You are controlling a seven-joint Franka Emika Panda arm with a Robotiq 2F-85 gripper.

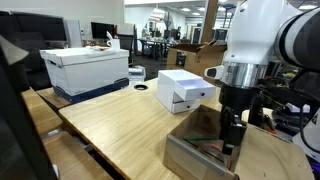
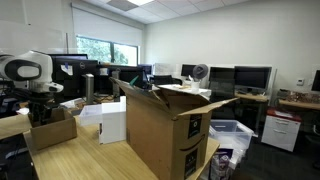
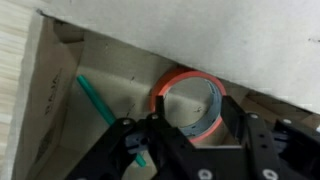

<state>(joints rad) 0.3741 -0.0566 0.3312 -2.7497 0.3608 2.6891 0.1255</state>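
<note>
An orange tape roll (image 3: 188, 105), grey inside, is seen lying in a cardboard box (image 3: 60, 80) beside a green pen (image 3: 97, 100). The pincer (image 3: 195, 120) is spread apart around it, released; contact cannot be told.

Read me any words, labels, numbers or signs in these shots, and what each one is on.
No text can be read.
Large cardboard box: dark printed marks on its side, too blurred to read.
White box: no print visible at this size.
</note>
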